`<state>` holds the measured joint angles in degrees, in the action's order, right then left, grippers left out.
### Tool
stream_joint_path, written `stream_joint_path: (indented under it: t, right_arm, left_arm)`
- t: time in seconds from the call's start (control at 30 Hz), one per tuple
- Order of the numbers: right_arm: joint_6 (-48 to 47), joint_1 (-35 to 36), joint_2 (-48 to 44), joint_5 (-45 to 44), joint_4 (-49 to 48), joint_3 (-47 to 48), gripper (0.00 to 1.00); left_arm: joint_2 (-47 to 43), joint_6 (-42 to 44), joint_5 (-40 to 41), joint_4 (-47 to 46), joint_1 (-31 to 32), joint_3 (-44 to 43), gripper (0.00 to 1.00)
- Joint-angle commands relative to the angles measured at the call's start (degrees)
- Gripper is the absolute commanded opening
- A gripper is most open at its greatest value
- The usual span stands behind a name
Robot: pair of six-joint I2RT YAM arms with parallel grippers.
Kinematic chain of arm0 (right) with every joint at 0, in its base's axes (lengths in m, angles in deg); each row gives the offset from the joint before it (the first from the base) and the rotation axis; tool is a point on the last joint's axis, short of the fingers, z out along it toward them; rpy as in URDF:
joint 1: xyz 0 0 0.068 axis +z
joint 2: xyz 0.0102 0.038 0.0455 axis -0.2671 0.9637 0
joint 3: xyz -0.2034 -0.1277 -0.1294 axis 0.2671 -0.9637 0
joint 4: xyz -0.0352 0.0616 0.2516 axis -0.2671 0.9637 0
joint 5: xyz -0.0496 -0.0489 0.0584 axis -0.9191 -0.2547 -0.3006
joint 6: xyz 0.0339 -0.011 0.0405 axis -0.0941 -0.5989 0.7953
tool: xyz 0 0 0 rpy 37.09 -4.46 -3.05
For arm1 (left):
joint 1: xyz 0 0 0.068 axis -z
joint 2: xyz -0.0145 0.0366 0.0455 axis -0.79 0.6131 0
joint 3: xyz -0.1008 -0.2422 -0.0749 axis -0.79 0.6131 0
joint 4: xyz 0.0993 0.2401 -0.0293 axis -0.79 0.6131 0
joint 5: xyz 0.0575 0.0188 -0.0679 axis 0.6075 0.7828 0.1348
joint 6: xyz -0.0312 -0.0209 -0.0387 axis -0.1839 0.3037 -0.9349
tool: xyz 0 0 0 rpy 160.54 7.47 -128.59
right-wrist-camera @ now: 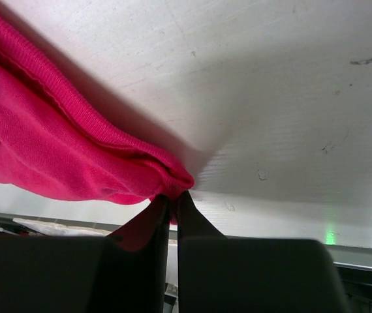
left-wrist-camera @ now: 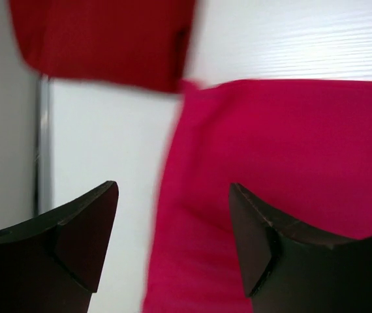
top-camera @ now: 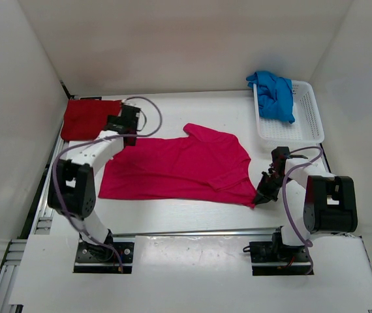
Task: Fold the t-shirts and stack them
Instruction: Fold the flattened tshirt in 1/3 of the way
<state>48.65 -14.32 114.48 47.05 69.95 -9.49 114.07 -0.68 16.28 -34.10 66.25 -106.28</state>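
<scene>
Nearest the bases, the right gripper (top-camera: 262,195) is pinched tight on the near right corner of the pink t-shirt (top-camera: 179,166), which lies spread mid-table (top-camera: 192,218) with its long axis running left to right. Farther back, the left gripper (top-camera: 128,134) hangs wide-jawed at the shirt's far left corner, one finger over cloth and one over bare table, so that corner looks to be its to take. Beyond, the dark red t-shirt (top-camera: 89,119) lies at the far left corner, and the blue t-shirt (top-camera: 274,96) is heaped in the basket (top-camera: 310,120) at the far right.
</scene>
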Motion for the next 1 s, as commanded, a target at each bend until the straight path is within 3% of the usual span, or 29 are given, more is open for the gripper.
stream_joint_path:
  t: [0.0, 0.07, 0.1, 0.17, 0.2, 0.37, 0.5, 0.67, 0.97]
  right_arm:
    - [-1.60, -0.29, 0.40, 0.26, -0.40, 1.09, 0.04]
    - [-1.61, -0.29, 0.40, 0.26, -0.40, 0.56, 0.11]
    - [-1.61, -0.29, 0.40, 0.26, -0.40, 0.56, 0.19]
    - [-1.61, -0.29, 0.40, 0.26, -0.40, 0.56, 0.37]
    - [-1.61, -0.29, -0.39, 0.26, -0.40, 0.56, 0.40]
    - [-1.08, -2.40, -7.32, -5.08, 2.85, 6.08, 0.41]
    - [0.15, -2.40, -6.47, -3.36, 2.24, 13.20, 0.40]
    - [0.68, -1.88, 4.59, 2.54, 0.22, 19.62, 0.35]
    - [0.06, -0.65, 13.14, 5.79, -3.04, 22.88, 0.36]
  left_arm:
    - [-9.58, -0.14, -7.85, -0.83, 13.29, -2.36, 0.80]
    - [-9.60, -0.14, -11.44, -0.30, 19.92, -2.36, 0.80]
    - [-8.56, -0.14, -12.69, -0.30, 25.95, -3.05, 0.80]
    - [-5.93, -0.14, -16.63, 0.74, 30.91, -4.81, 0.76]
    - [-3.04, -0.14, -18.48, 1.36, 34.85, -6.73, 0.75]
    - [3.75, -0.14, -30.94, 4.26, 41.65, -12.02, 0.63]
    - [8.06, -0.14, -39.58, 6.64, 42.97, -16.41, 0.62]
    - [12.54, -0.14, -42.22, 7.34, 43.59, -18.00, 0.62]
    - [18.16, -0.14, -41.09, 7.87, 44.65, -19.84, 0.67]
